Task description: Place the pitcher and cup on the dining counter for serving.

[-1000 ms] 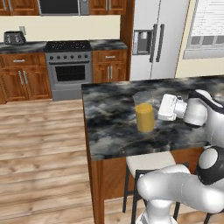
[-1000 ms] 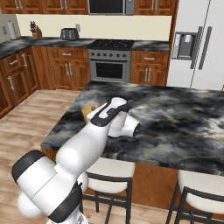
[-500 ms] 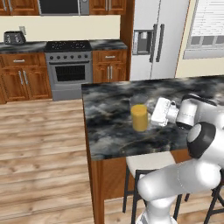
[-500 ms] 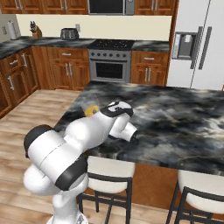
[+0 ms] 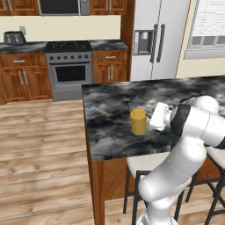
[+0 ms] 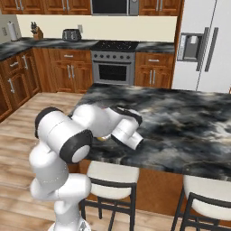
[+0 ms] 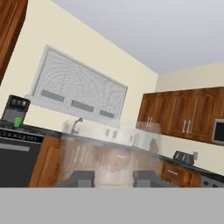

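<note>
The yellow-orange pitcher (image 5: 138, 120) with a clear upper rim stands upright over the near-left part of the dark marbled dining counter (image 5: 110, 136). Its base is at or just above the stone. My gripper (image 5: 148, 119) reaches it from the right and is shut on the pitcher. In the hand view the clear rim (image 7: 111, 153) fills the space around my gripper (image 7: 113, 177). From the right base view only an orange sliver of the pitcher (image 6: 103, 138) shows behind my arm. Far off in the hand view, the small green cup (image 7: 17, 121) sits under a coffee machine (image 7: 15, 107).
White-seated stools (image 5: 145, 165) (image 6: 110, 173) stand under the counter's near edge. A steel stove (image 5: 70, 66), a fridge (image 5: 156, 39) and a toaster (image 5: 13, 37) line the back wall. Wood floor lies to the left of the island (image 6: 180, 122).
My gripper has carried the pitcher a little leftward and toward the counter's near edge. My elbow has swung up and in toward the counter.
</note>
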